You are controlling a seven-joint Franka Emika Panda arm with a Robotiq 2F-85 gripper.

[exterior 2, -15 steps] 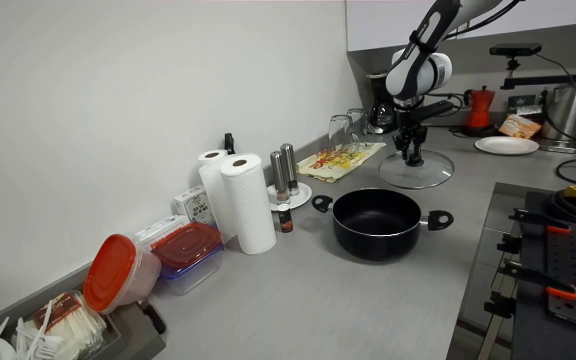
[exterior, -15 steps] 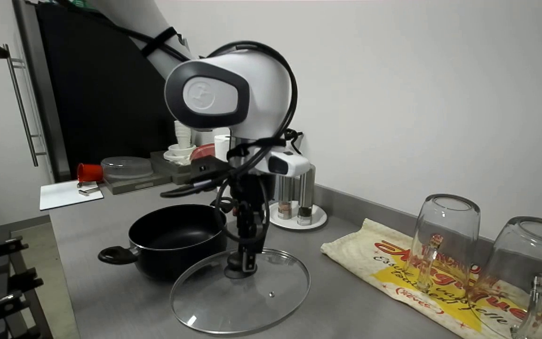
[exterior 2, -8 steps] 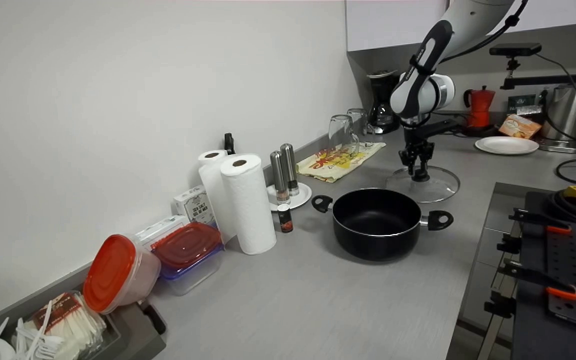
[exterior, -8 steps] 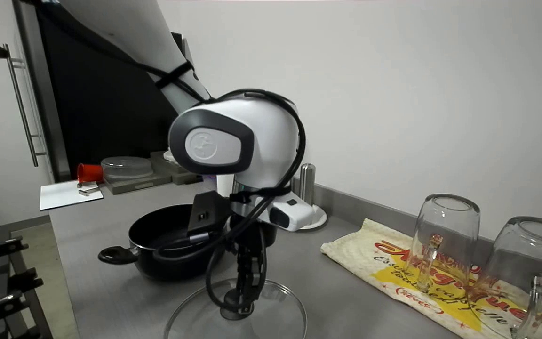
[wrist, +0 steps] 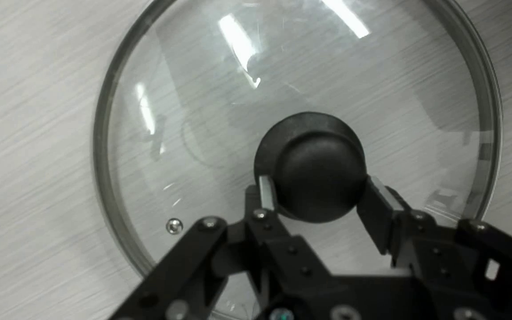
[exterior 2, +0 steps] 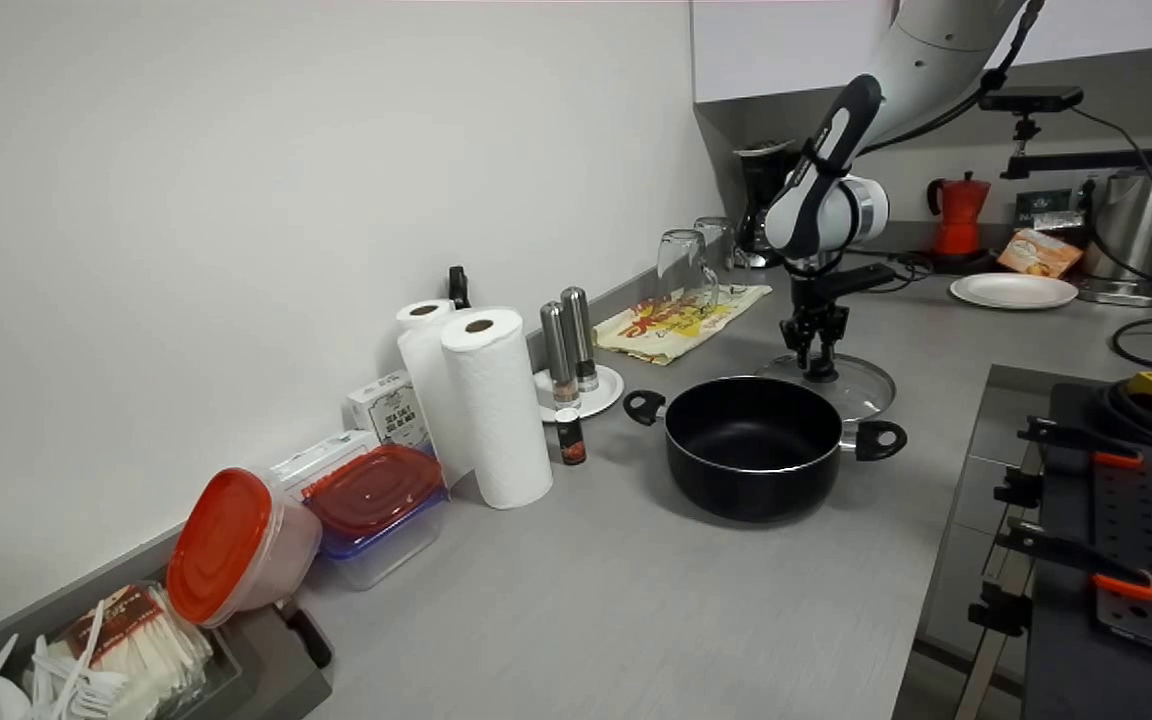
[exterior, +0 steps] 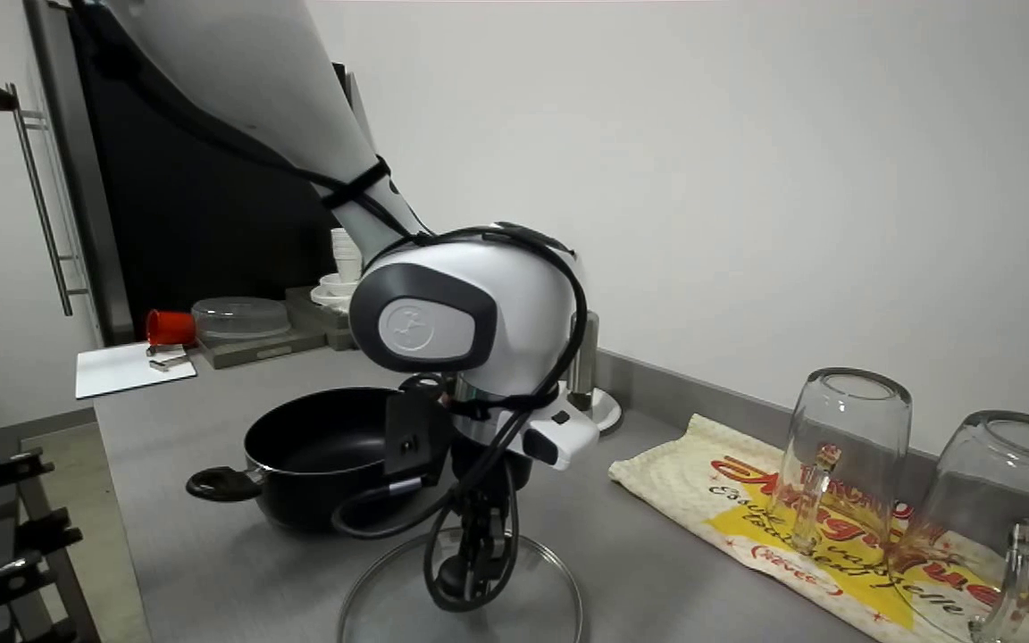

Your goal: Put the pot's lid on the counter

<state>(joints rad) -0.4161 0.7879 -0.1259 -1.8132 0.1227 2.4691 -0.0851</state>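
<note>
The fingers hold the lid by its black knob, drawn in narrow with a pad against either side of it. The lid is off the pot and just beside it, over the grey bench; whether its metal rim touches the bench or hangs slightly clear cannot be told.

In an exterior view a strip of bare bench separates the lid from the printed cloth by the wall, while a broader stretch lies between the lid and the bench's outer edge. The lid's near rim falls outside that view. The tight side is the pot's: in an exterior view the pot stands in front of the lid and hides part of its rim, so the gap between the two is unclear. Past the lid, bare bench runs toward the white plate.

The lid looks about level, dome and knob facing up; its outline is round, alike in every direction. A small metal fitting is set in the glass to one side of the knob. The pot stands upright, and its long axis follows its two handles, one pointing to the outer edge, the other toward the wall.
</note>
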